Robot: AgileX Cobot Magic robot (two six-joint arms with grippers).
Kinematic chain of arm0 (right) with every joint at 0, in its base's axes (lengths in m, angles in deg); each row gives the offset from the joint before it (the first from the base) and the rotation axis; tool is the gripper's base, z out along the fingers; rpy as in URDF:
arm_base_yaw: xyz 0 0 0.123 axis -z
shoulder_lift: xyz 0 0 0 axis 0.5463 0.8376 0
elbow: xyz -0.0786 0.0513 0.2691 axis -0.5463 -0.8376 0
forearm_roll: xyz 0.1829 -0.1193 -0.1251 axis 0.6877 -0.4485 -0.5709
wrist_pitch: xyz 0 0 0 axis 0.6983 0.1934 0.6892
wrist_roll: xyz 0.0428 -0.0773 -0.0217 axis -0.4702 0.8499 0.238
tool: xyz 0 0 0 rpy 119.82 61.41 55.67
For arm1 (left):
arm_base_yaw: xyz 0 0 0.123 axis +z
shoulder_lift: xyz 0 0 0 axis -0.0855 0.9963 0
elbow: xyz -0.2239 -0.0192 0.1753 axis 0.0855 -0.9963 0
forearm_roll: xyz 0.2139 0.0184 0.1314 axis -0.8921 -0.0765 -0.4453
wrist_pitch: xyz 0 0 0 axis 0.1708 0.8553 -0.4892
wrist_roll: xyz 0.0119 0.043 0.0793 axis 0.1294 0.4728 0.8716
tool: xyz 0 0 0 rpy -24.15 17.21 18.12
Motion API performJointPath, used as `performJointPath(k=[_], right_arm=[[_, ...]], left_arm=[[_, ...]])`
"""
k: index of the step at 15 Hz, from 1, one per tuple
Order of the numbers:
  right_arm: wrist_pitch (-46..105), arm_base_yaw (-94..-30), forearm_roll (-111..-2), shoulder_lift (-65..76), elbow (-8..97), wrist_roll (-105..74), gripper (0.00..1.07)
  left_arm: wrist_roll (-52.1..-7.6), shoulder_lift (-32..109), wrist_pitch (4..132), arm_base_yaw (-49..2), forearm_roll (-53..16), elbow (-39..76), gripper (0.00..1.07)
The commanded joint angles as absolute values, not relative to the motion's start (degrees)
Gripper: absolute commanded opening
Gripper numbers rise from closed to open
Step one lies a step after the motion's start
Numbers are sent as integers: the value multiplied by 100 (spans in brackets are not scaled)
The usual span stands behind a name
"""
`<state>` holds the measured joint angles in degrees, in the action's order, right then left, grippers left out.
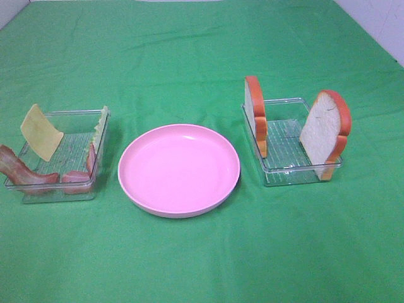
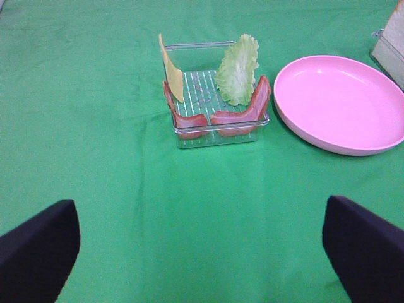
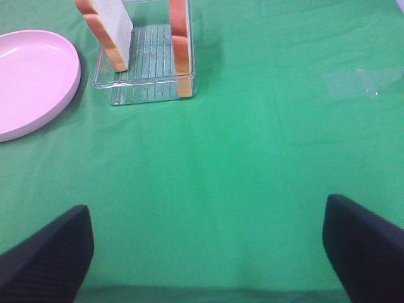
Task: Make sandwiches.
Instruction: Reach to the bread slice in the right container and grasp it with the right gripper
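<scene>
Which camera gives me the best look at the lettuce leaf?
Left wrist: the lettuce leaf faces it, standing in the clear tray. Exterior high shows only its edge against the tray wall. Right wrist misses it.

green cloth (image 1: 189, 57) over table, pale surface (image 1: 386, 19) past far corners

I've got bare green cloth (image 2: 189, 208) ahead on both sides. Blocking: filling tray (image 1: 63, 112), pink plate (image 1: 179, 169), bread tray (image 1: 297, 178) with tall upright slices (image 1: 325, 134). Gaps look passable, I think.

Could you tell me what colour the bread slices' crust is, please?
Orange-brown; the bread slices show it best in the exterior high view.
</scene>
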<state>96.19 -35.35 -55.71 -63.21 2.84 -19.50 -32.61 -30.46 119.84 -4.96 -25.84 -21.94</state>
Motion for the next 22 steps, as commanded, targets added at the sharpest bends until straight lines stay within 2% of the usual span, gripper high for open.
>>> performJointPath(k=[1,12,16,19,20,22], right_arm=[[9596,-3529,-5594,-6430,272,-1950,94],[9590,-3529,-5594,-6402,272,-1990,94],[9533,-3529,-5290,-4058,971,-1944,94],[9585,-3529,-5267,-2087,2135,-1686,94],[9694,-3529,-5273,-901,3023,-1686,94],[9739,-3529,-5250,50,3945,-1703,93]], left_arm=[[-3261,-3120,11887,-525,-2550,-2217,98],[-3261,-3143,11887,-525,-2550,-2217,98],[-3261,-3143,11887,-525,-2550,-2217,98],[-3261,-3143,11887,-525,-2550,-2217,98],[-3261,-3143,11887,-525,-2550,-2217,98],[-3261,-3143,11887,-525,-2550,-2217,98]])
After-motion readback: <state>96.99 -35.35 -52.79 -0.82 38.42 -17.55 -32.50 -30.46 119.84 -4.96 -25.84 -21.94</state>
